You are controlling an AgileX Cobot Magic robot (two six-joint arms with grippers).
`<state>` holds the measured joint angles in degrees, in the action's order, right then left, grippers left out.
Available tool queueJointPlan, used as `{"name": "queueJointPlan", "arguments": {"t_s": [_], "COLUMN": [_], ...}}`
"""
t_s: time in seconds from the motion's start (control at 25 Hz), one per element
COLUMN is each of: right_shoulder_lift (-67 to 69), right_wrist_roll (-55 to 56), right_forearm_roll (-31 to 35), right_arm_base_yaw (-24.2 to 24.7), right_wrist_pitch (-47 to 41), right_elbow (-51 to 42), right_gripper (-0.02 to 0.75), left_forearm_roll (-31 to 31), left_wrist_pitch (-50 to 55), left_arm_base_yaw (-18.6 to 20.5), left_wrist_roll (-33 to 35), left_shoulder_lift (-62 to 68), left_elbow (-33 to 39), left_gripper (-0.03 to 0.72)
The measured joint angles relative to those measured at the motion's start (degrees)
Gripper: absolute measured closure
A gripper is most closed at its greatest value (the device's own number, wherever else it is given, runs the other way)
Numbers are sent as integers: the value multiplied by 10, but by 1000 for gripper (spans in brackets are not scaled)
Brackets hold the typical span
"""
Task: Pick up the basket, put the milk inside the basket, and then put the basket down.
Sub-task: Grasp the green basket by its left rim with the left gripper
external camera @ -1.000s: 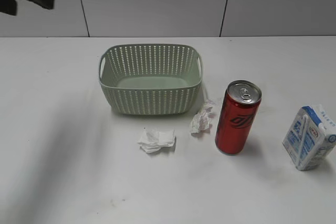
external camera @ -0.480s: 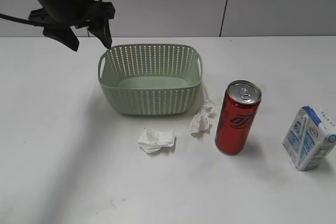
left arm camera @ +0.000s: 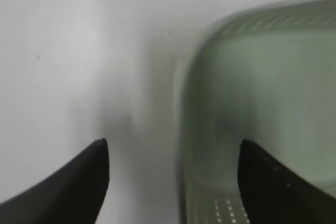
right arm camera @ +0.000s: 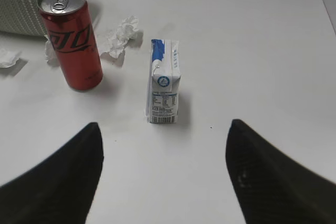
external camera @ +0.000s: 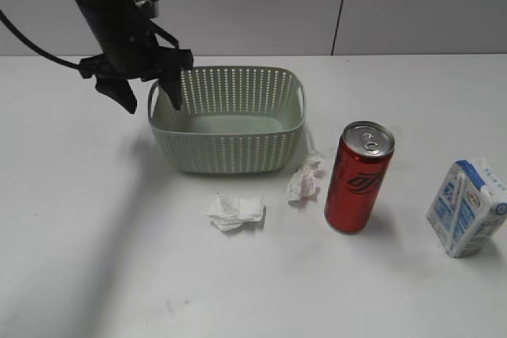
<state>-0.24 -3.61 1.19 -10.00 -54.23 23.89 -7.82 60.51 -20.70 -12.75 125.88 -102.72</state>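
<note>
**Left hand drops onto basket's left rim; milk untouched**

Change: a second ago only a dark scrap of the left arm showed at the top-left corner of the exterior view. Half a second ago the left hand (external camera: 150, 94) was above and just left of the basket (external camera: 228, 120). Now it is lower, fingers spread, straddling the basket's left end wall: one finger inside, one outside over the tabletop (external camera: 79, 219). The left wrist view agrees, with the rim running up between the two dark fingertips (left arm camera: 79, 182). Released, not yet gripping anything. Judgement: this is the approach for the pick-up step; closing on the wall near the left handle looks next. Nothing else has moved.

Basket sits upright on the tabletop, empty. Milk (external camera: 466, 207) stands far right, well apart from the basket, past the red can (external camera: 358, 177). Two crumpled tissues (external camera: 236, 211) lie in front of the basket, near the can. Right hand (right arm camera: 163, 174) is out of the exterior view; its wrist camera shows it spread wide, holding nothing, milk between and beyond the fingers.

Hard to make out: the left wrist view is badly blurred, so contact with the rim cannot be told. The left handle cut-out is partly hidden by the hand. The right wrist view clips the basket to a corner.
</note>
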Motion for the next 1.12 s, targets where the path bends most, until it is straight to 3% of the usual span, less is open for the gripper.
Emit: {"name": "queueJointPlan", "arguments": {"t_s": [0.44, 0.6, 0.84, 0.92, 1.12], "right_shoulder_lift": [0, 0, 0, 0, 0], "right_wrist_roll": [0, 0, 0, 0, 0], "right_forearm_roll": [0, 0, 0, 0, 0], "right_arm_base_yaw": [0, 0, 0, 0, 0], "right_wrist_pitch": [0, 0, 0, 0, 0], "right_elbow": [0, 0, 0, 0, 0], "right_gripper": [166, 166, 166, 166, 166], "left_forearm_roll": [5, 1, -24, -34, -62], "left_wrist_pitch": [-5, -17, -29, -30, -18], "left_arm_base_yaw": [0, 0, 0, 0, 0], "left_wrist_roll": [-25, -26, -26, -26, -29], "left_shoulder_lift": [35, 36, 36, 36, 34], "left_elbow": [-5, -5, -5, -5, -5], "left_gripper": [207, 323, 635, 673, 682]}}
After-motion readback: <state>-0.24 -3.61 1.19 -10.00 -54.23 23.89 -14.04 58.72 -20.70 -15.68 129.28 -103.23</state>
